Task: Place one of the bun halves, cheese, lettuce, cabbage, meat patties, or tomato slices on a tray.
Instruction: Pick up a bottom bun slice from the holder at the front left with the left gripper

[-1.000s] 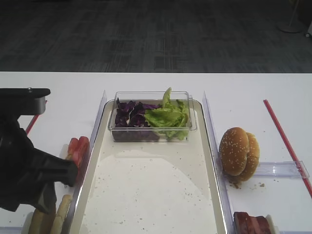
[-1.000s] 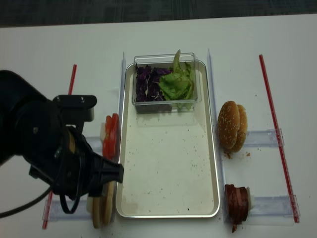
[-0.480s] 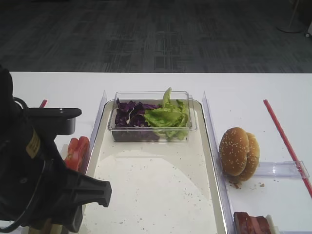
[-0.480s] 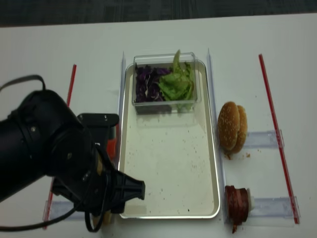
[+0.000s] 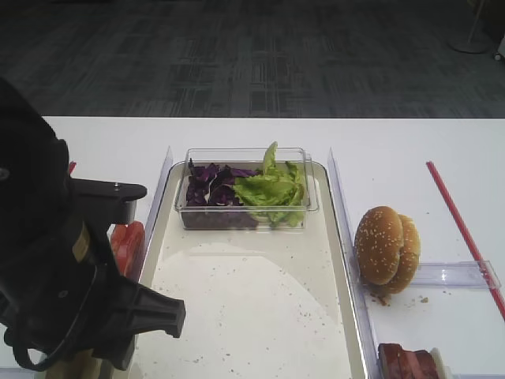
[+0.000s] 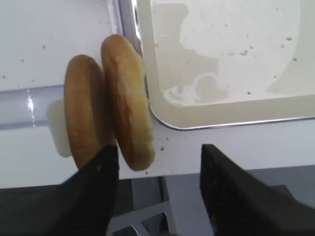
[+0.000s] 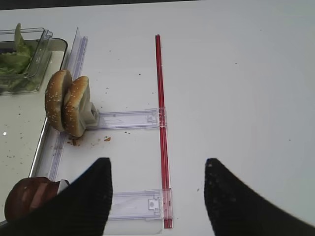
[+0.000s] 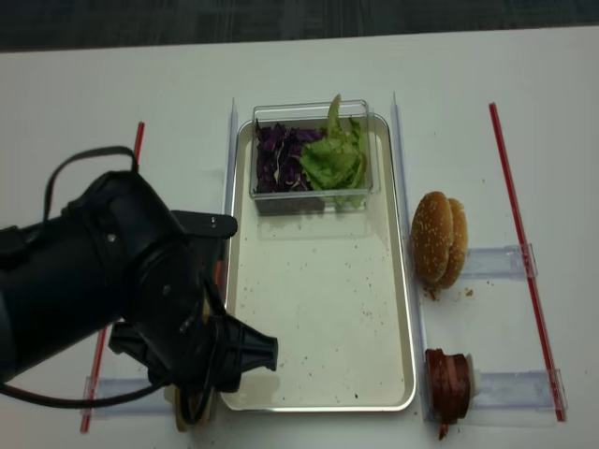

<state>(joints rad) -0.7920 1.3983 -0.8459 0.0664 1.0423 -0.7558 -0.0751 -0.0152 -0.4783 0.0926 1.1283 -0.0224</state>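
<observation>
The bun halves [image 6: 106, 101] stand on edge in a holder just outside the tray [image 6: 221, 118] by its near-left corner, so open jaws can straddle one. The left gripper [image 6: 157, 169] hovers over them, jaws apart, holding nothing. The right gripper [image 7: 157, 196] waits spread wide, empty.

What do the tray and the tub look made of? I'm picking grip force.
The tray looks like thin metal: silvery raised rim, matte cream floor. The tub looks like clear hard plastic: the greens show through its walls.
</observation>
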